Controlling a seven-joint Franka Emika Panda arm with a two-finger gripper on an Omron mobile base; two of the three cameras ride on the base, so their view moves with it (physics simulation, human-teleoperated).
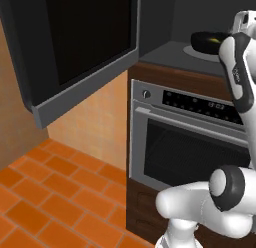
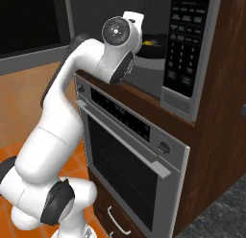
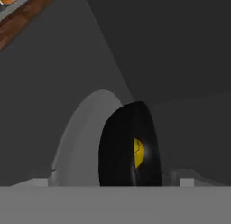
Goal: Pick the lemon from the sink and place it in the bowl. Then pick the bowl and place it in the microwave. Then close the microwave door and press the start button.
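No lettering, brand or number can be made out anywhere except the oven's clock digits. The grey-framed microwave's dark keypad panel [image 2: 185, 45], at the upper right of the right base view, carries rows of pale key markings, but they are too blurred to read. The steel oven's black control strip [image 1: 205, 105], right of centre in the left base view, shows faint pale marks, equally illegible, and a small display that reads about 13:03; the same strip runs across the middle of the right base view, also unreadable.
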